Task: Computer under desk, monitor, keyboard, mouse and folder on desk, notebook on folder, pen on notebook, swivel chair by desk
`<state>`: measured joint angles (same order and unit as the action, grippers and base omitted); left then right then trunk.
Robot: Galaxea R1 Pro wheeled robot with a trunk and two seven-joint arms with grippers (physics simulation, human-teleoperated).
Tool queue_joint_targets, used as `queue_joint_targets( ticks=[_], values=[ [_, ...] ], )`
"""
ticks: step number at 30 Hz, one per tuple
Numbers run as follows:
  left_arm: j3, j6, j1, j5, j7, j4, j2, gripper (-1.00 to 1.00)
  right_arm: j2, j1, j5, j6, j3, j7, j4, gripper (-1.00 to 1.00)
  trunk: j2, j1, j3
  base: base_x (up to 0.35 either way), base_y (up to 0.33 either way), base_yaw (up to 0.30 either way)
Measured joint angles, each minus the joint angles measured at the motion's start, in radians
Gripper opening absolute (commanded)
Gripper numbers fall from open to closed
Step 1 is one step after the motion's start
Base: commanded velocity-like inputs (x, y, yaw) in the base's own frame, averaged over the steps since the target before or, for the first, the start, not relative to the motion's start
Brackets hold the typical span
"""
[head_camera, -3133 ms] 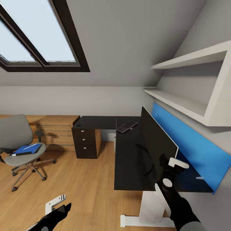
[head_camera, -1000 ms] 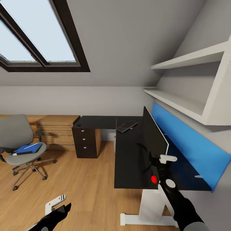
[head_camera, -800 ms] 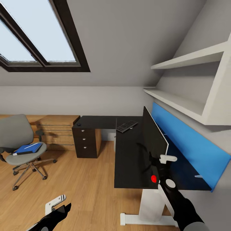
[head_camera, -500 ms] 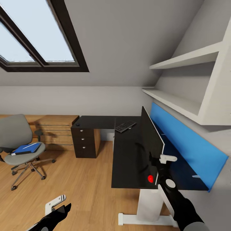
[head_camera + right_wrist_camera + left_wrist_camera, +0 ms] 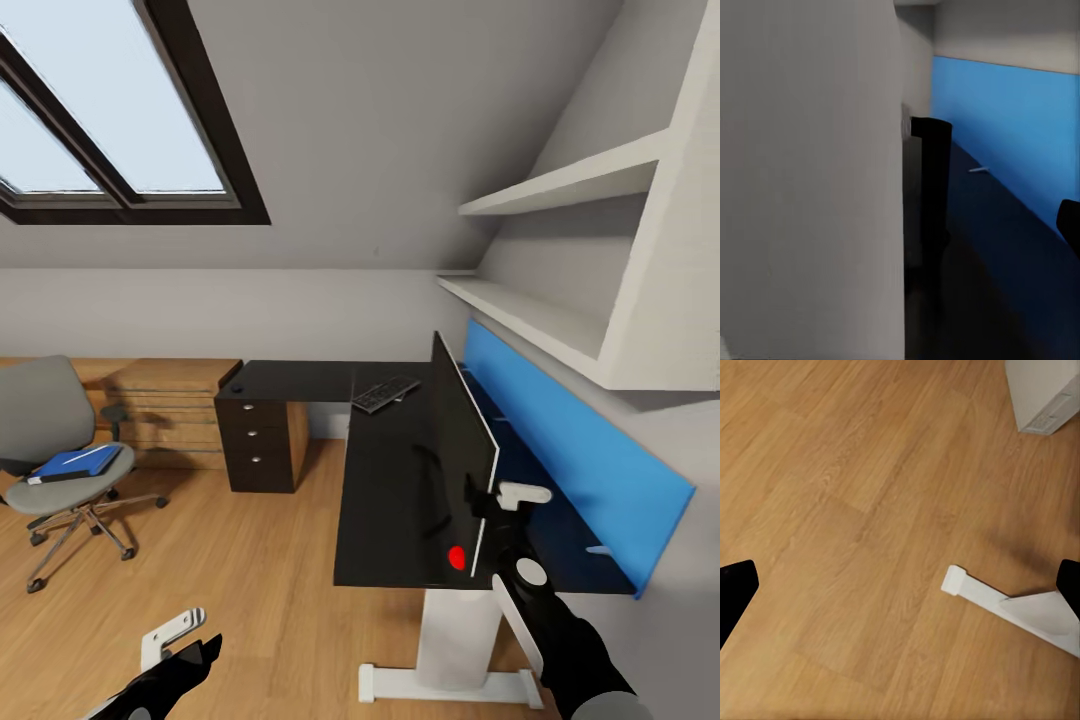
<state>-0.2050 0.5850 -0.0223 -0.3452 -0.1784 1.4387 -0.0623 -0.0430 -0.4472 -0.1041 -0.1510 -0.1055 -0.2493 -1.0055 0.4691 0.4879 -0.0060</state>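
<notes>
**Screen stands up, folder waits on the chair**

The monitor stands upright on the black worktop, close to the near right end. Its back faces the blue wall panel, so the screen faces the room. The right tool is at the monitor's near edge, just above the red dot. In the right wrist view one finger sits far out to the side. So I think this tool is spread apart and is not pinching the screen. It is probably there to steady the screen or let it go.

The keyboard lies flat at the far end of the worktop, past the monitor. A small white stick lies behind the monitor by the blue panel. It may be the pen, but it is too small to be sure.

The swivel chair is far left, well apart from the worktop. The blue folder lies on its seat, so it is not moved yet.

The drawers under the worktop are all closed, so I cannot see inside.

The left tool hangs low over the wood floor. Its fingers are apart and hold nothing.
</notes>
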Motion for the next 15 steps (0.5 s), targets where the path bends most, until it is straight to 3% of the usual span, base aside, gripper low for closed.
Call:
queue_joint_targets(
  ticks=[5,15],
  values=[
    [0.000,0.000,0.000,0.000,0.000,0.000,0.000,1.00,0.000,0.000,0.001,0.000,0.000,0.000,0.001,1.00,0.000,0.000,0.000,0.000,-0.123,0.000],
    [0.000,0.000,0.000,0.000,0.000,0.000,0.000,1.00,0.000,0.000,0.000,0.000,0.000,0.000,0.002,1.00,0.000,0.000,0.000,0.000,-0.008,0.000]
  ],
)
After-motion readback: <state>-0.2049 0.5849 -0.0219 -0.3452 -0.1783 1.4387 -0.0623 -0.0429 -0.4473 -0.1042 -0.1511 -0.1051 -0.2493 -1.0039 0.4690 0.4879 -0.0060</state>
